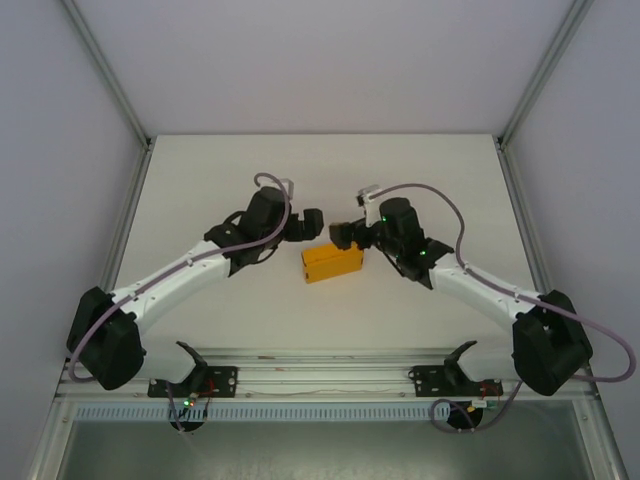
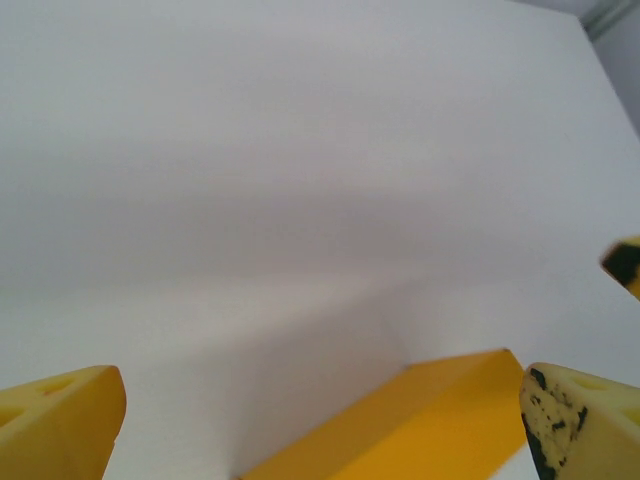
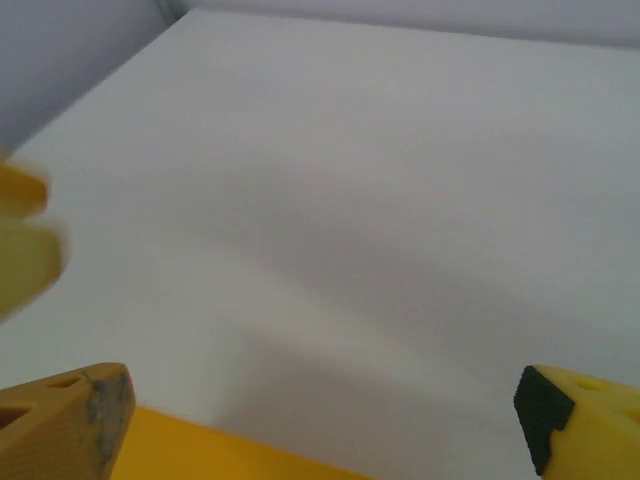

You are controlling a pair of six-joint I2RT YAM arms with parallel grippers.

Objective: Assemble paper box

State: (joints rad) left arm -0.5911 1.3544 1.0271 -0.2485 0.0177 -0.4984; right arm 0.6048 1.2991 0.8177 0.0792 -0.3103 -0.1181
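The paper box (image 1: 332,262) is a small closed orange-yellow box lying flat on the white table (image 1: 330,170) between the two arms. My left gripper (image 1: 311,225) hovers just behind the box's left end. In the left wrist view, my left gripper (image 2: 322,405) is open, and the box (image 2: 420,425) sits low between the fingers, touching neither. My right gripper (image 1: 344,235) hangs over the box's back right corner. Its own camera has my right gripper (image 3: 320,410) open too, with an edge of the box (image 3: 200,455) at the bottom.
The other arm's yellow fingertips show at the frame edges, sharp in the left wrist view (image 2: 625,265) and blurred in the right wrist view (image 3: 20,250). Aluminium frame posts (image 1: 110,70) and grey walls close in the table on three sides.
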